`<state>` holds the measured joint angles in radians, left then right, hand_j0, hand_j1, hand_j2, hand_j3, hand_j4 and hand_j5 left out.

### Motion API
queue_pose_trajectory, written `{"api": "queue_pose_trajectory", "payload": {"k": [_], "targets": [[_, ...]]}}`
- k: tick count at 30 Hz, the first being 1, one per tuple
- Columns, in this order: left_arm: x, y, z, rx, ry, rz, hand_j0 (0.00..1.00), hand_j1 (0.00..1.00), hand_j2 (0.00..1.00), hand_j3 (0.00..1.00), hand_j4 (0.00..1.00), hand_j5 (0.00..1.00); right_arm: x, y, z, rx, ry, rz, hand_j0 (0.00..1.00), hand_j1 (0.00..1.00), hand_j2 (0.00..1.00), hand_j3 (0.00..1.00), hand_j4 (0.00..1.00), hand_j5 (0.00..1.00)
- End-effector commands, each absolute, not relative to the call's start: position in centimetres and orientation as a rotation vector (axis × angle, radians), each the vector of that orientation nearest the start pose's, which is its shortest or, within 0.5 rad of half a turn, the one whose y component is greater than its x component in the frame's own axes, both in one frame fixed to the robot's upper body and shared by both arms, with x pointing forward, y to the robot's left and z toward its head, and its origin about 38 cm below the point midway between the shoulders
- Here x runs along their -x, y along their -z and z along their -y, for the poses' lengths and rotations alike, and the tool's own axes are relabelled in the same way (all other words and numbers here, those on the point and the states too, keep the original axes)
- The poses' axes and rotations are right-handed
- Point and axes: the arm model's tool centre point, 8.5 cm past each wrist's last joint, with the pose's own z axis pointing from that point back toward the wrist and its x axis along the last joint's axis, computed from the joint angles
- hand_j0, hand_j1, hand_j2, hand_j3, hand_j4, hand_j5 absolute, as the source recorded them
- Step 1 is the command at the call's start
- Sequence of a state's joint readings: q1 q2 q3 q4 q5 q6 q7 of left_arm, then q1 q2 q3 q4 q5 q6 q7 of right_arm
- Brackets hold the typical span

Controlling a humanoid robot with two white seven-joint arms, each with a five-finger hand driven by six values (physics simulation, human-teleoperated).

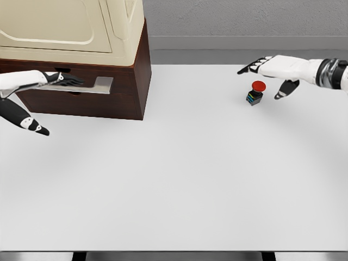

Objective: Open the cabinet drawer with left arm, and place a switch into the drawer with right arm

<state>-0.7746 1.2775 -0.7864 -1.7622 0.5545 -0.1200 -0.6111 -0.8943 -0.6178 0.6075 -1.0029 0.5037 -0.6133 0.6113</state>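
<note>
**One switch on the table, two hands apart**

We find no brand, label or writing that can be read anywhere in the frame.

We count one cabinet (87, 65), one switch (255, 93), one table (179, 179) and two hands.

The cabinet fills the upper left of the frame: a cream upper part on a dark brown base. A grey drawer (100, 85) handle shows on the brown base, slightly out from it.

The left hand (60, 80) comes in from the left edge and lies flat at the drawer front, fingers stretched toward it. We cannot tell whether they grip the drawer or only rest against it. A dark thumb hangs lower, at the far left.

The switch stands upright on the white table in the upper right of the frame, well apart from the cabinet. It has a red round cap on a dark body with coloured bands, too small to read.

The right hand (272, 69) reaches in from the right edge, just above and beside the switch. Its fingers are spread and hold nothing; the thumb points down, just right of the switch, not touching it.
</note>
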Motion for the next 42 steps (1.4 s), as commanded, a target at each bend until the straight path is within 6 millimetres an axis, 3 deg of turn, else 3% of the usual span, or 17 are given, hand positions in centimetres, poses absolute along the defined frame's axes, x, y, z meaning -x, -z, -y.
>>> {"api": "queue_pose_trajectory", "payload": {"k": [1, 11, 21, 34, 42], "targets": [[-38.2, -31.7, -35.8, 0.021, 1.470, 1.301, 0.99, 0.99, 0.99, 0.99, 0.99, 0.99, -52.4, -21.6, 31.9, 0.473, -1.956, 1.225, 1.00, 1.00, 1.00, 1.00, 1.00, 1.00], [-39.6, -30.5, -36.0, -0.085, 1.439, 1.242, 1.00, 1.00, 1.00, 1.00, 1.00, 1.00, -53.3, -20.6, 31.6, 0.468, -1.959, 1.168, 1.00, 1.00, 1.00, 1.00, 1.00, 1.00], [-40.4, -30.0, -37.7, -0.134, 1.403, 1.212, 1.00, 1.00, 1.00, 1.00, 1.00, 1.00, -54.0, -20.1, 31.7, 0.474, -1.949, 1.128, 1.00, 1.00, 1.00, 1.00, 1.00, 1.00], [-40.4, -29.4, -38.0, -0.173, 1.430, 1.183, 1.00, 1.00, 1.00, 1.00, 1.00, 1.00, -54.8, -19.9, 32.4, 0.480, -1.928, 1.082, 1.00, 1.00, 1.00, 1.00, 1.00, 1.00], [-39.8, -27.9, -38.0, -0.146, 1.456, 1.139, 1.00, 1.00, 1.00, 1.00, 1.00, 1.00, -55.0, -19.5, 31.3, 0.473, -1.946, 1.078, 1.00, 1.00, 1.00, 1.00, 1.00, 1.00]]}}
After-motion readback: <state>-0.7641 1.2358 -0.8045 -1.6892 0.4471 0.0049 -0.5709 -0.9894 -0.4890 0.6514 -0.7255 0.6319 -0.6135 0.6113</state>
